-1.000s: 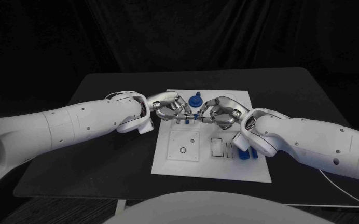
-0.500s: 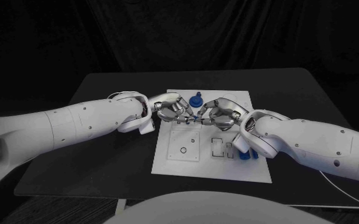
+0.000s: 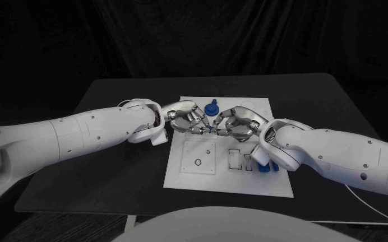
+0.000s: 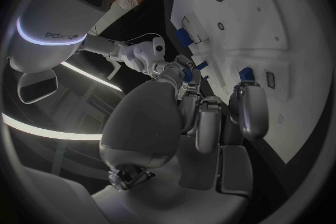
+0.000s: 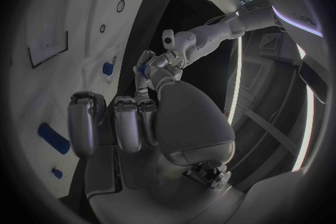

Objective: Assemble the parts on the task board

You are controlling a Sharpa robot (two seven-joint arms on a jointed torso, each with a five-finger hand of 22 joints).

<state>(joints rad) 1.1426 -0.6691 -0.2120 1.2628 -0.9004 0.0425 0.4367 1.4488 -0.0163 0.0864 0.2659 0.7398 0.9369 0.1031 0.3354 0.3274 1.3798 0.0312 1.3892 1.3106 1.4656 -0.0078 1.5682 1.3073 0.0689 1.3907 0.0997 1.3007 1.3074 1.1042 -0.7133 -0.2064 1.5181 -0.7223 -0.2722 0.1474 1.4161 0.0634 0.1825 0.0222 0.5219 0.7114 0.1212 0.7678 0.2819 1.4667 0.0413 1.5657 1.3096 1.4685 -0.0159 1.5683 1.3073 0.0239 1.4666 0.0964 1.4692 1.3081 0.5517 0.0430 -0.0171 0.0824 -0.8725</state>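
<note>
The left hand hangs over the far end of the board, fingers curled toward the middle; whether they grip or merely touch the small blue part between the hands cannot be told. That part sits above the board, at the fingertips of both hands. Just behind it a round blue part stands on the board. The right hand faces the left, fingers closed on the small part's other end, apparently pinching it. The part looks light, stiff and smooth, likely slippery, so a fingertip pinch at its ends seems best. Another blue part lies by the right forearm.
</note>
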